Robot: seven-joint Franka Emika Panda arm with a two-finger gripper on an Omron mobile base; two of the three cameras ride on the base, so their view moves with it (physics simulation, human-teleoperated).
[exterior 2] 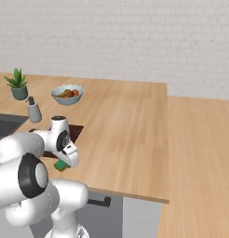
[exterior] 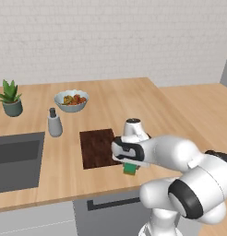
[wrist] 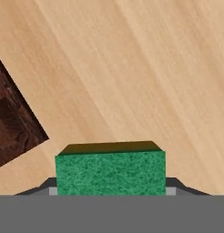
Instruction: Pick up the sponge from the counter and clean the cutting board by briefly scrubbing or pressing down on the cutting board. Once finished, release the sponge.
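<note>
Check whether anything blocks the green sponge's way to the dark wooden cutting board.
Nothing visible does. The small green sponge sits between the gripper's jaws, beside the dark reddish-brown cutting board, with bare tan wood-grain counter between them.

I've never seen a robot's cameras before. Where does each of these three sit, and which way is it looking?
Left base view: behind the arm's left, looking down over the counter; the white arm rises at lower right.
Right base view: behind the arm's right, same counter; the arm rises at lower left.
Hand view: on the hand, looking along the gripper shut on the sponge.
Shared: sponge and cutting board show in all three.
</note>
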